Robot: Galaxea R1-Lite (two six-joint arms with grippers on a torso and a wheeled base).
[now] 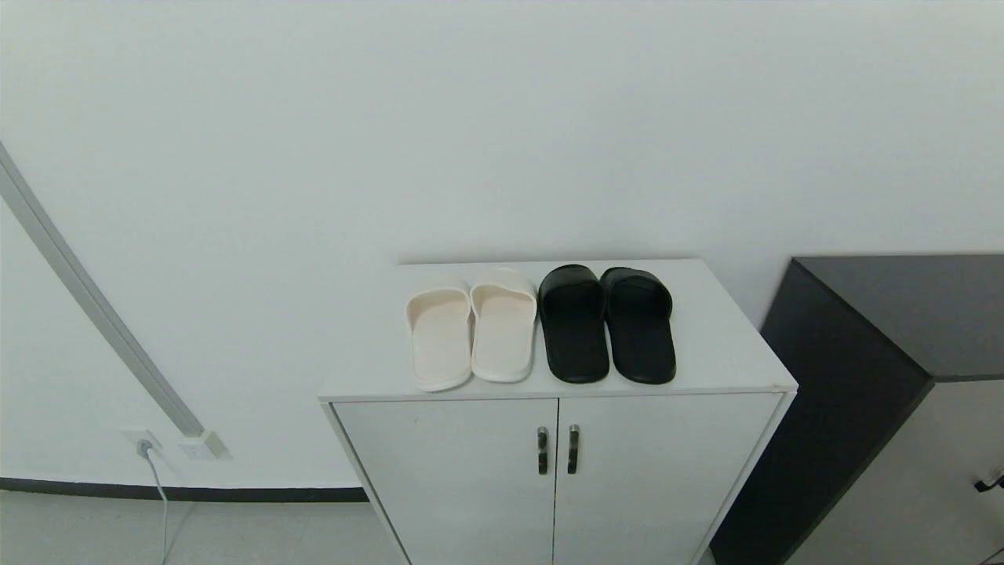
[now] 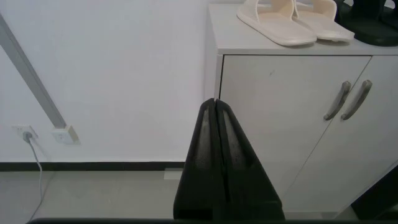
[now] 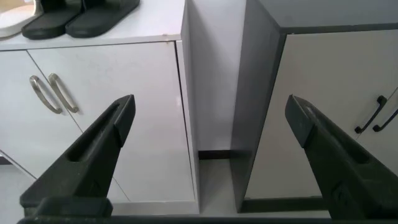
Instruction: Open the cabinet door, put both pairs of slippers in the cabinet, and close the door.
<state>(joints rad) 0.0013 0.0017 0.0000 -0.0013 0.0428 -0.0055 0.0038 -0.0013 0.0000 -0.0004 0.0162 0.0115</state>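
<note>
Front of the shut white cabinet (image 1: 463, 479) unobstructed; open floor (image 1: 235, 534) to its left; dark cabinet (image 1: 831, 408) close on its right, narrow gap between.

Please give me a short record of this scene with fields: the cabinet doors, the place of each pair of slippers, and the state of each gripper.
cabinet doors: both shut, handles side by side at the middle
white slippers: on the cabinet top, to the left of the black pair
black slippers: on the cabinet top, close beside the white pair
left gripper: shut, holding nothing
right gripper: open, holding nothing
progress: door not yet opened
</note>
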